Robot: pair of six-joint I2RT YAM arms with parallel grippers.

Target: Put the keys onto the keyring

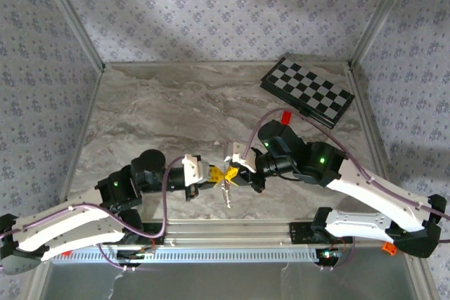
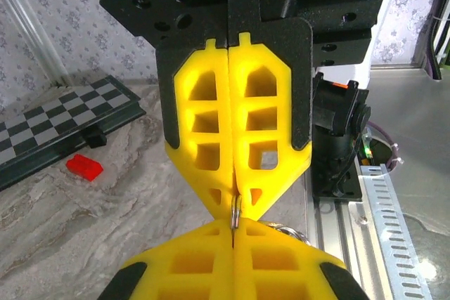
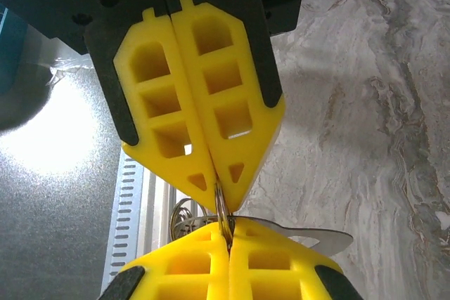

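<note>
Left end effector (image 1: 218,173) was clenched on the keyring (image 2: 235,213), its yellow fingertips tip to tip with those of the right end effector (image 1: 239,175). That one pinched the same ring from the opposite side, above the near middle of the marbled surface (image 1: 169,114). Keys (image 1: 226,194) hung below the ring. A red block (image 1: 285,116) lay just beside the checkered board (image 1: 307,91), far right.
</note>
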